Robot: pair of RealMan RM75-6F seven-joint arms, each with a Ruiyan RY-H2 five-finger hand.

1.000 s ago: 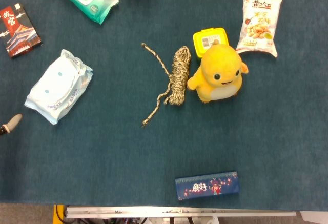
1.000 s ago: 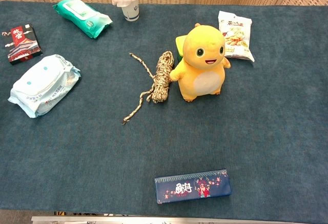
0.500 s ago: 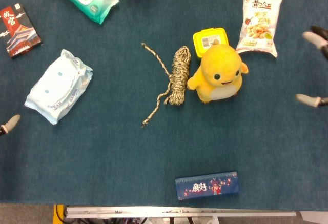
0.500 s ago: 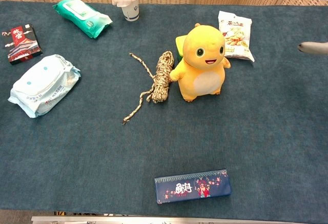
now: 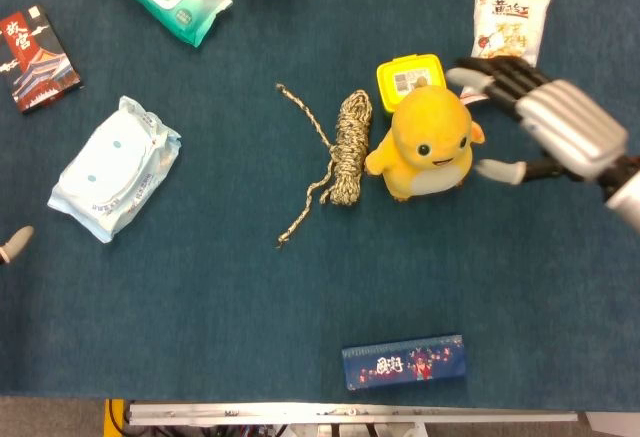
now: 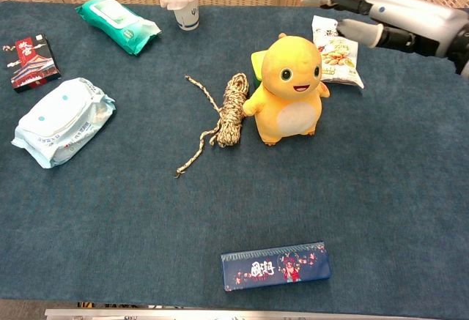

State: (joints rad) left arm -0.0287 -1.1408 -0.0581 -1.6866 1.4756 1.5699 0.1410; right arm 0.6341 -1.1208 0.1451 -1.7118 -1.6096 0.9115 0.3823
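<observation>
We see right robot hand (image 5: 545,122), silver shell, dark fingers spread wide, holding nothing, hovering just beside plump yellow plush toy (image 5: 430,144) at bench (image 5: 200,297) centre; glossy snack packet (image 5: 511,19) partly under it; left robot hand (image 5: 14,244): one pale fingertip visible, posture unclear; coiled braided rope (image 5: 347,147) beside plush.

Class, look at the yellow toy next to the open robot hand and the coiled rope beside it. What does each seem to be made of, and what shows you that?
Yellow toy: probably plush fabric over soft stuffing; its surface looks matte and slightly fuzzy, with rounded, padded shapes.
Coiled rope: likely twisted fibre cord, perhaps cotton or jute; speckled tan and dark strands show a braided texture and a loose tail.
</observation>
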